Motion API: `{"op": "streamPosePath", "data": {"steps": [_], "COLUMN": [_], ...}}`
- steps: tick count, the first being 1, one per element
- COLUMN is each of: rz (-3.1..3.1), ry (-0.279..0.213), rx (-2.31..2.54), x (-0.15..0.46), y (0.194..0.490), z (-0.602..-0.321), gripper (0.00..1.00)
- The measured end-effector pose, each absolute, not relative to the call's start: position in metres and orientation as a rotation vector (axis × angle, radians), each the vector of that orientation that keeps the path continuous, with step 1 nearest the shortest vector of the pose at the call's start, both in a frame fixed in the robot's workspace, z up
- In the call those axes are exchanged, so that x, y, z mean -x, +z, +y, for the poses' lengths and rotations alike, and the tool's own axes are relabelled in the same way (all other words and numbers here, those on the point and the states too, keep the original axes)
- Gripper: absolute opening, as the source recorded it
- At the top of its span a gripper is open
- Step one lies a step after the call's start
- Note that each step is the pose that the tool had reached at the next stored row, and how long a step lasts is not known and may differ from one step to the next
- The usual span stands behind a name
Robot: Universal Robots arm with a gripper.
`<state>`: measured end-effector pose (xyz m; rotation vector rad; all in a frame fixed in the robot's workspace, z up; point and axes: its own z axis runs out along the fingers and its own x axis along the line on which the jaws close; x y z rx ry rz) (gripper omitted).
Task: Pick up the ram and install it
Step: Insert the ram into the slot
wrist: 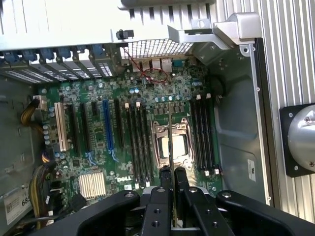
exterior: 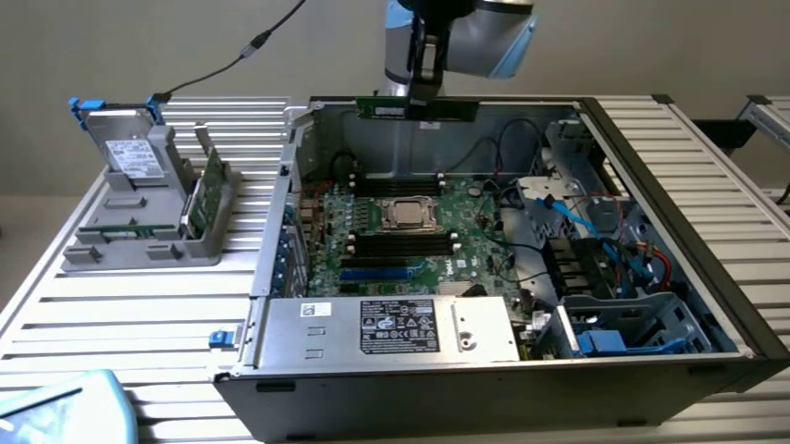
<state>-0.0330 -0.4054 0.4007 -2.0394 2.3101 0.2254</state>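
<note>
The ram, a narrow green stick with a small white label, hangs level above the motherboard of the open computer case. My gripper is shut on its upper edge. In the wrist view the ram appears edge-on as a thin line between the black fingers, lined up over the CPU socket. Black memory slots lie on both sides of the socket. In the exterior view these slots sit far below the ram on the motherboard.
A grey holder at the exterior view's left carries a silver drive box with blue tabs and a broader green expansion card. The power supply fills the case's front. Cables and drive cages crowd the right side.
</note>
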Motion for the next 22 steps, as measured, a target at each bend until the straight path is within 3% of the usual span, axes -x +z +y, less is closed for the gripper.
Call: {"op": "streamPosePath", "data": {"steps": [8,15,22], "rz": [2.317,2.34,2.339], "ry": [0.209,0.149,0.149], "rx": [2.048,2.082,2.083], "x": [0.033,0.033,0.034], "y": [0.389,0.385,0.373], "z": [-0.405,-0.405,-0.405], "gripper": [0.15,0.15,0.15]}}
